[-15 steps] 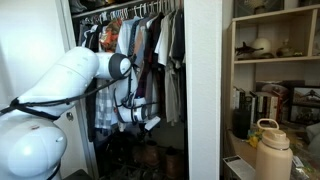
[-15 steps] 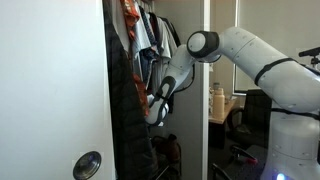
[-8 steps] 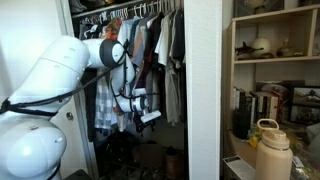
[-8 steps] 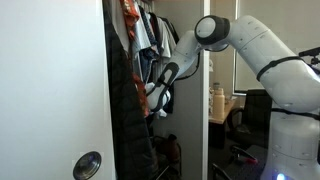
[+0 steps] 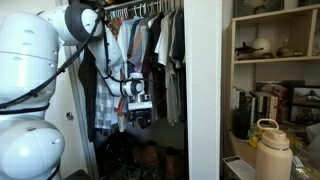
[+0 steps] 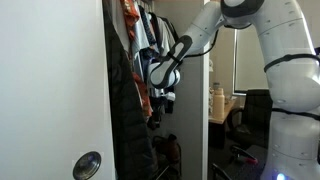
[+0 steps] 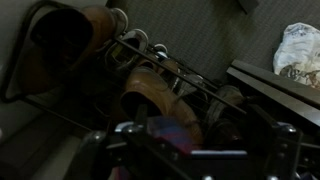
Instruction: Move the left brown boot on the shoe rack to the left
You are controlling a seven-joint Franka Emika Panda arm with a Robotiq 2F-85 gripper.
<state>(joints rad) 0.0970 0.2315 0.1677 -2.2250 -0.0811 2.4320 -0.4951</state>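
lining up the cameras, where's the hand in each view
Exterior view: the hand sits left of centre, in front of the hanging clothes.
Exterior view: the hand sits mid-picture at the closet opening, in front of the hanging clothes.
Wrist view: the hand fills the bottom edge, above the shoe rack.
Shared landmark: the hanging clothes, in both exterior views.

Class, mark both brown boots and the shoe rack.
Upper brown boot [image 7: 85,30], wrist view, on its shaft.
Lower brown boot [image 7: 150,92], wrist view, on its side.
Shoe rack [image 7: 160,50], wrist view, on a rail.
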